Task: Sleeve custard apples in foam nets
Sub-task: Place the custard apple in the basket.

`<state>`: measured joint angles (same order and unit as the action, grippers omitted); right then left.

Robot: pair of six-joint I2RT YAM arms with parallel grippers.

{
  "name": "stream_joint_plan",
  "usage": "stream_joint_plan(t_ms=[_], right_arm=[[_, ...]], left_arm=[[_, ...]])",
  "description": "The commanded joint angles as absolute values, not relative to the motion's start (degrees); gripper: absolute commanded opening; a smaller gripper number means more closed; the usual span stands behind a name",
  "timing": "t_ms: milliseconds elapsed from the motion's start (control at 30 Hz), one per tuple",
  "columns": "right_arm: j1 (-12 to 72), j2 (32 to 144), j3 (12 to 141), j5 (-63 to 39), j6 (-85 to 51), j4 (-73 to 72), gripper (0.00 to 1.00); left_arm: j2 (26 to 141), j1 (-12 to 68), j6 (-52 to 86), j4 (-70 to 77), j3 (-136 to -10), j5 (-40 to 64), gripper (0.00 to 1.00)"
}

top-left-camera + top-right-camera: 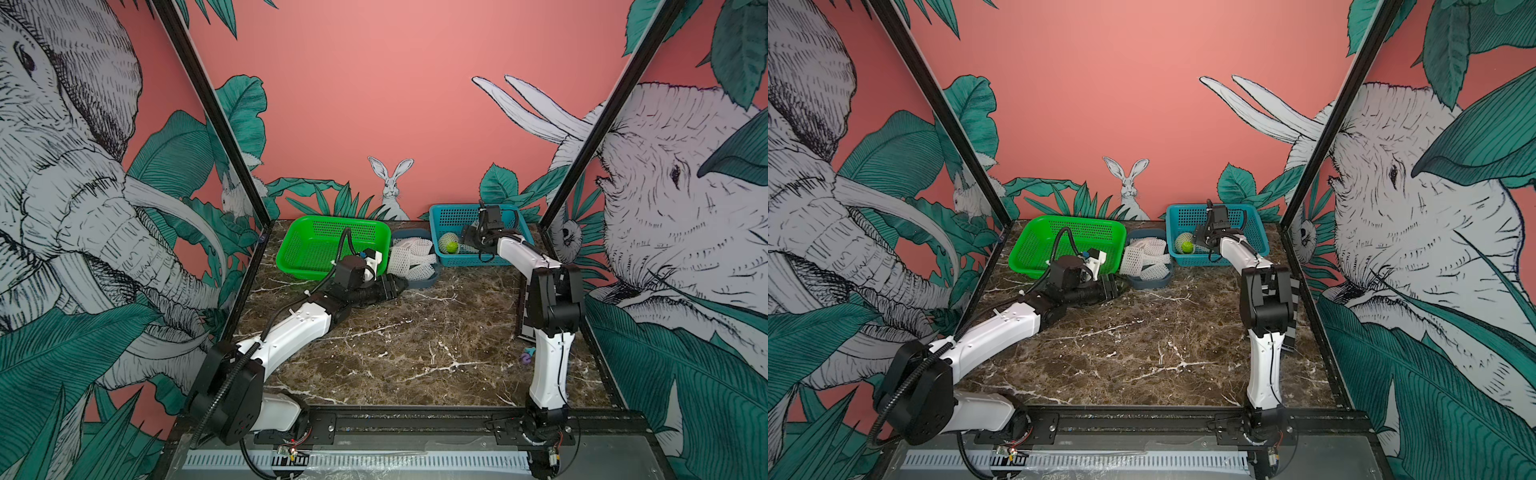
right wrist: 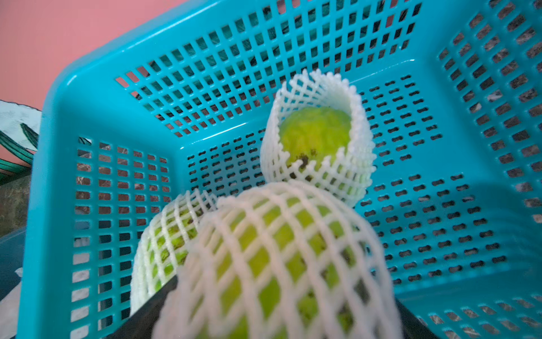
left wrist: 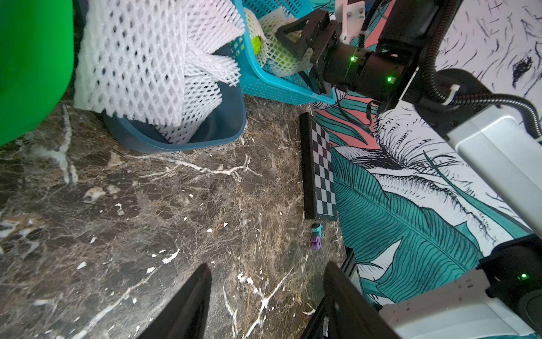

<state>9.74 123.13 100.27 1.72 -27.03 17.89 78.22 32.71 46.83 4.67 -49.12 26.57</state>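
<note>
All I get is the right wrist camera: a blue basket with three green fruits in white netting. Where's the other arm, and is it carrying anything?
Observer: The left gripper is open, with nothing between its fingers, low over the marble table.
Operator: Are there any unused nets around?
Observer: Yes, loose foam nets are piled in a grey-blue tub, which stands between your blue basket and a green basket.
Operator: Is there fruit in that green one?
Observer: In both top views no fruit shows in it, though the left arm hides part of its floor.
</note>
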Motion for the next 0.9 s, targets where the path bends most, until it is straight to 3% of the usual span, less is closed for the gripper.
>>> stream_joint_plan(t_ms=[0, 467, 867], right_arm=[[9.60, 125.18, 102.62, 1.88, -25.69, 22.59, 0.85], [9.59, 130.03, 110.82, 2.78, -24.07, 33.36, 0.87], [9.65, 127.83, 111.25, 1.76, -23.99, 33.82, 0.96]], left_arm=[[78.05, 32.88, 47.53, 6.50, -48.56, 27.33, 0.63], [79.36, 32.87, 48.43, 6.95, -48.53, 27.93, 0.63], [79.10, 32.89, 48.99, 7.93, -47.68, 28.55, 0.62]])
